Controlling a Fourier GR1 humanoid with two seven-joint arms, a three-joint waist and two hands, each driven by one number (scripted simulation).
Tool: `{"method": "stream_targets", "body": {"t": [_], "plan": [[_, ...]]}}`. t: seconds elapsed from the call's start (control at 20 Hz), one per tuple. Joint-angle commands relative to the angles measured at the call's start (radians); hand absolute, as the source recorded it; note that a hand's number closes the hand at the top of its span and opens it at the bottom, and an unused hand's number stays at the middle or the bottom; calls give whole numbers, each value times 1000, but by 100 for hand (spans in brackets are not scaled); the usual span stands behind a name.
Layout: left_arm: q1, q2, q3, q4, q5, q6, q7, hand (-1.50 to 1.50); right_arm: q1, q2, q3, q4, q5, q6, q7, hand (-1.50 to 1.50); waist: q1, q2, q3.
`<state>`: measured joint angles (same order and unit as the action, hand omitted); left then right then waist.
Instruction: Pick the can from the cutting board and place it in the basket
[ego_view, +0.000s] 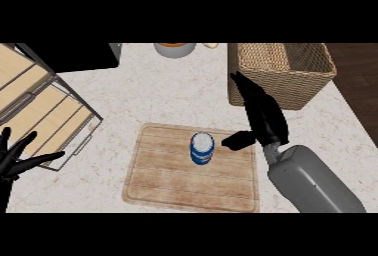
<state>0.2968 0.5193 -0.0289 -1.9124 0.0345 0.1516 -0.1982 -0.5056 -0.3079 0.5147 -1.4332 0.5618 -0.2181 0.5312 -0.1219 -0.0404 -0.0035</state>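
Head view gives me the can (201, 148), blue with a white band and pale top, standing upright mid-board (159, 186). My right hand (260, 116) hangs just at its three o'clock, fingers straight and thumb out toward it, gripping nothing. The basket (284, 89) sits at one o'clock; my left hand (16, 160) rests spread at nine.

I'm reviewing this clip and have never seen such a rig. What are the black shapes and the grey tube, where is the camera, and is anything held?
The camera looks steeply down from the robot's head onto a kitchen counter. The grey tube is its right forearm; the black shape ending it is the right hand, fingers straight, beside the blue and white can but not holding it. The can stands upright on the wooden cutting board. The wicker basket sits behind. The left hand rests open at the left edge. Nothing is held.
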Motion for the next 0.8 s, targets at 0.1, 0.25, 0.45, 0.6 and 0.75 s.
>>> {"method": "stream_targets", "body": {"t": [0.1,0.25,0.45,0.6,0.75], "plan": [[-65,-45,-92,41,88,-72,97,0,-108,23,51,-97,-41,289,332,-150,-14,20,-9],[-128,-32,-72,77,103,-79,138,0,-142,60,68,-207,-65,381,510,-150,-11,21,-4],[-180,-44,-89,87,118,-88,181,0,-172,60,28,-362,-128,487,721,-150,2,22,-1],[-247,-66,-110,132,105,-88,198,0,-192,57,21,-470,-140,534,851,-150,29,23,0],[-340,-65,-91,187,146,-127,221,0,-195,50,2,-530,-157,546,925,-150,54,29,0]]}}
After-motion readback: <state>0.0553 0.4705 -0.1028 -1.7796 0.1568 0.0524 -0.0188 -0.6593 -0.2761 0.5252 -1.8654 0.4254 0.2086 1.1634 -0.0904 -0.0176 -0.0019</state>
